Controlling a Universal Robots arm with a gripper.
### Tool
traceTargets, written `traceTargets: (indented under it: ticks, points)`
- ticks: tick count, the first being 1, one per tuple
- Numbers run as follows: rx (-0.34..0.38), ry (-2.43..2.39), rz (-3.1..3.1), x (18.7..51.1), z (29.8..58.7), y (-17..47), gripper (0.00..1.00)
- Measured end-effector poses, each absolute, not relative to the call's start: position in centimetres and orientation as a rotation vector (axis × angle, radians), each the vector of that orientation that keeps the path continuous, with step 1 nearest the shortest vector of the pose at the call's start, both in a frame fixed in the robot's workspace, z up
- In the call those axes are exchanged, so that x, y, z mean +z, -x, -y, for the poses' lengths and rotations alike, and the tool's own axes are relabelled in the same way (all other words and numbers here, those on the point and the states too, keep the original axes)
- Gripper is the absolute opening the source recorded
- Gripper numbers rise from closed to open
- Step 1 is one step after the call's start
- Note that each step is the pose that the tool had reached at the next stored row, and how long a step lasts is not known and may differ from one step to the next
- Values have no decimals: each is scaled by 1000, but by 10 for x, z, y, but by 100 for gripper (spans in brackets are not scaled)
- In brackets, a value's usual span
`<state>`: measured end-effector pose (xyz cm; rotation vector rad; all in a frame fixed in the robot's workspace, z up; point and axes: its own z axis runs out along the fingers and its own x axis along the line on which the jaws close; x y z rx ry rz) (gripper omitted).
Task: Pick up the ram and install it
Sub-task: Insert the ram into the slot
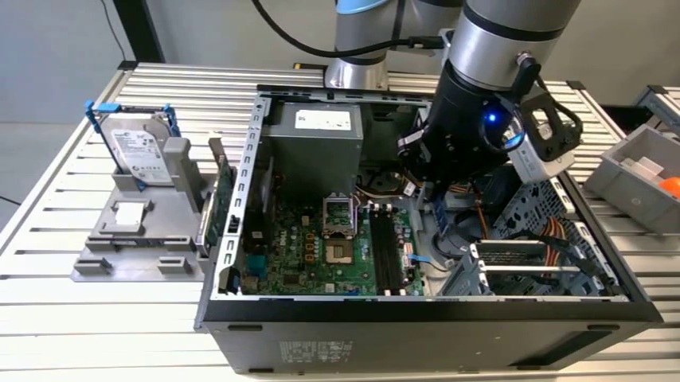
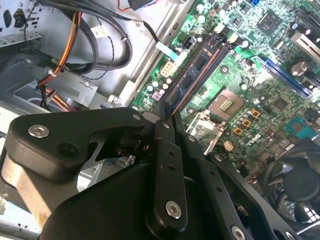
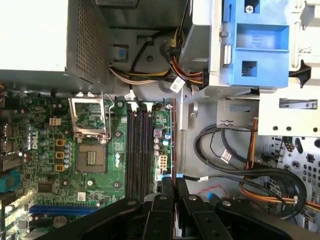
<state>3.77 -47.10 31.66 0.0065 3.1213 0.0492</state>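
The ram (image 3: 173, 135) is a thin dark stick seen edge-on in the first wrist view. In the second wrist view the ram (image 2: 192, 75) shows its dark blue face with chips. My gripper (image 3: 173, 181) is shut on one end of it, with black fingers (image 2: 162, 125) pressed on both faces. The stick hangs above the motherboard, beside the black memory slots (image 3: 138, 150) and parallel to them, on their drive-cage side. In the exterior view the arm's wrist (image 1: 478, 135) reaches down into the open computer case (image 1: 425, 306), right of the slots (image 1: 384, 255).
A power supply (image 1: 314, 131) fills the case's far end, and a drive cage (image 1: 531, 255) with cable bundles (image 3: 235, 155) stands close to the gripper. The CPU socket (image 1: 338, 231) lies left of the slots. Outside, a grey stand holds a hard drive (image 1: 138, 151) and a green card (image 1: 220, 199).
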Motion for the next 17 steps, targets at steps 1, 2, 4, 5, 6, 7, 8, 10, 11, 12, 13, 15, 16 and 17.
traceTargets:
  ticks: [1, 2, 4, 5, 6, 7, 8, 10, 11, 12, 13, 15, 16, 17]
  points:
    - [49, -12, -3121, 315, 471, -37, 0]
    - [49, -16, -3121, 314, 471, -37, 0]
    - [48, -19, -3121, 311, 471, -36, 0]
    - [48, -20, -3121, 310, 471, -35, 0]
    - [48, -22, -3121, 308, 471, -34, 0]
    - [48, -23, -3121, 307, 471, -34, 0]
    - [48, -25, -3121, 306, 471, -33, 0]
    - [48, -28, -3121, 305, 471, -32, 0]
    - [48, -30, -3121, 304, 471, -32, 0]
    - [48, -31, -3121, 303, 471, -31, 0]
    - [47, -32, -3121, 302, 471, -31, 0]
    - [48, -34, -3121, 300, 471, -31, 0]
    - [48, -36, -3121, 299, 471, -31, 0]
    - [47, -39, -3121, 297, 471, -31, 0]
